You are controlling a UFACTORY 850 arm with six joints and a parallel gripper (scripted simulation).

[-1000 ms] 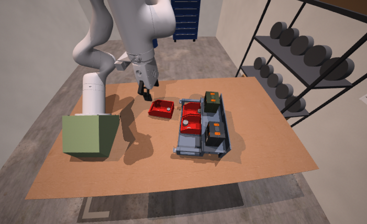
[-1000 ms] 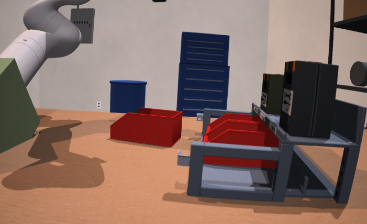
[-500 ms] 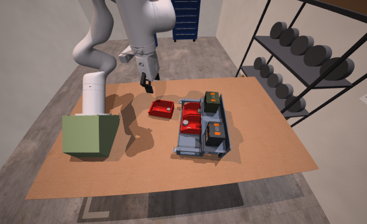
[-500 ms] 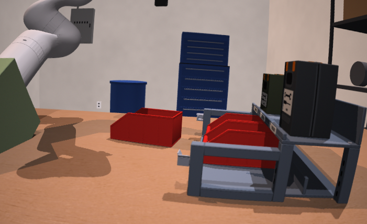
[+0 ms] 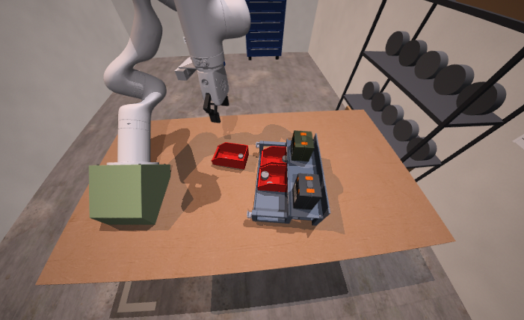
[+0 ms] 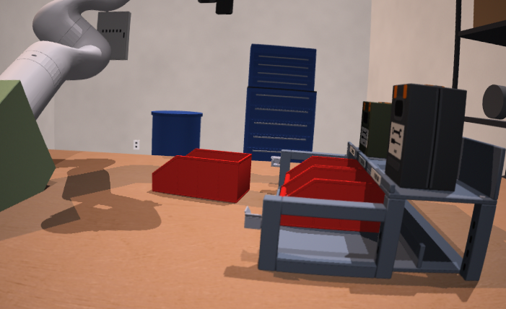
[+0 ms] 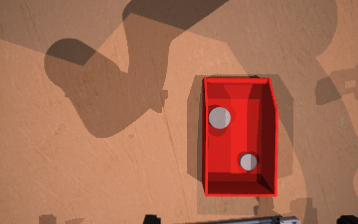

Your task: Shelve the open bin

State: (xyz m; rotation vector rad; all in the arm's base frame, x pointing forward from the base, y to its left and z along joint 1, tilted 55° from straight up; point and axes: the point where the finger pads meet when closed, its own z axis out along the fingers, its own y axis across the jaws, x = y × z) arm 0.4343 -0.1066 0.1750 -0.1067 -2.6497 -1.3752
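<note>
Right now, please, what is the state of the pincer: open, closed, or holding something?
Pincer: open, holding nothing, above the table near the red bin.

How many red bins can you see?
3. One red bin sits alone on the table; two more sit side by side in the grey shelf.

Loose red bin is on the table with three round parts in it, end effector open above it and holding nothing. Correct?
Not quite: the wrist view shows two round parts, not three, in the red bin. The rest holds: it sits on the table, and the end effector is open above it, holding nothing.
</note>
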